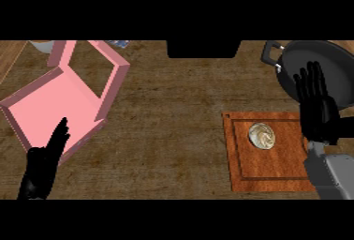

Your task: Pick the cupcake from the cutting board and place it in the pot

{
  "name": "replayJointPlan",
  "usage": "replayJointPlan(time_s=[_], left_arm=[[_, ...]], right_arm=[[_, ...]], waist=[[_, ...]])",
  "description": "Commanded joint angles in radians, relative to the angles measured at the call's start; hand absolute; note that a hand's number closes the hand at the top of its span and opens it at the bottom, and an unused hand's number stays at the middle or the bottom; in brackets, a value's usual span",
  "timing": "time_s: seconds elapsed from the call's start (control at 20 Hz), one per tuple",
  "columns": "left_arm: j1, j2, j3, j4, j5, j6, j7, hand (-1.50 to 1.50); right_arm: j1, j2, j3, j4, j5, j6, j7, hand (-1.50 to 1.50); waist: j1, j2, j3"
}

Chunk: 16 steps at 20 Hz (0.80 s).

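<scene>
A: Where is the cupcake (262, 135) found?

B: On the cutting board (270, 183), just left of the right robot hand (319, 110), which is held open and empty, fingers over the pot (330, 55).

A: What might go wrong?

B: The cupcake could be knocked aside if approached carelessly.

I see a brown wood-grain surface (173, 117) filling my view. A pink open-topped tray (52, 105) lies on it at the left, reaching the upper left. A wooden cutting board (239, 154) lies at the lower right, and a dark pot (332, 58) sits just beyond it at the upper right.
</scene>
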Motion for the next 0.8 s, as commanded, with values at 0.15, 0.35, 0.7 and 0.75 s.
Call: replayJointPlan(time_s=[0.15, 0.35, 0.7, 0.75], left_arm=[[-0.112, -0.072, -0.008, -0.081, 0.049, -0.047, -0.024, 0.00], [-0.131, -0.132, -0.034, -0.104, 0.089, -0.062, -0.018, 0.00], [-0.193, -0.153, 0.024, -0.131, 0.145, -0.066, 0.016, 0.00], [-0.186, -0.188, -0.029, -0.147, 0.114, -0.037, 0.025, 0.00]], right_arm=[[-0.077, -0.015, 0.302, -0.067, -0.060, 0.482, 0.093, -1.50], [-0.230, -0.232, 0.374, -0.183, 0.243, 0.591, -0.080, 1.50], [-0.127, -0.396, 0.211, -0.066, 0.191, 0.954, -0.672, -1.50], [-0.155, -0.435, 0.203, -0.036, 0.209, 0.984, -0.689, -1.50]], waist=[[0.089, 0.005, 0.024], [0.072, -0.026, 0.015], [0.028, 0.006, 0.030], [0.037, 0.007, 0.030]])
